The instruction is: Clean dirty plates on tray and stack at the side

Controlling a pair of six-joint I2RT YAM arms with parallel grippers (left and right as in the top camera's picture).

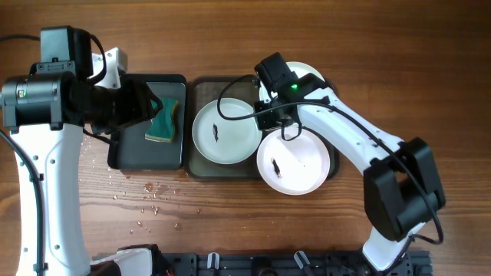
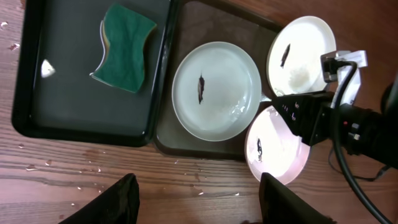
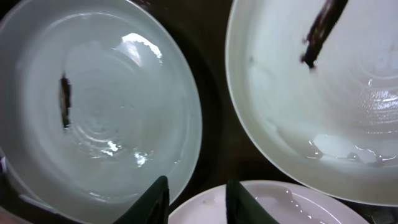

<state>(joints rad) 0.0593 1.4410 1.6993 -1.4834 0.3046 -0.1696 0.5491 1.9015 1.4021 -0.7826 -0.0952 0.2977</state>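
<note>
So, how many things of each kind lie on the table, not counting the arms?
plates: 3
trays: 2
sponge: 1
Total: 6

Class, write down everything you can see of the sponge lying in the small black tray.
The sponge is green on top, with a pale yellowish layer showing beneath along one edge. Its two long sides are cut in a wave. It looks like soft foam under a scouring face. It lies flat and slightly askew on the floor of the small black tray, near one side wall. Only the tray floor appears to touch it.
</note>
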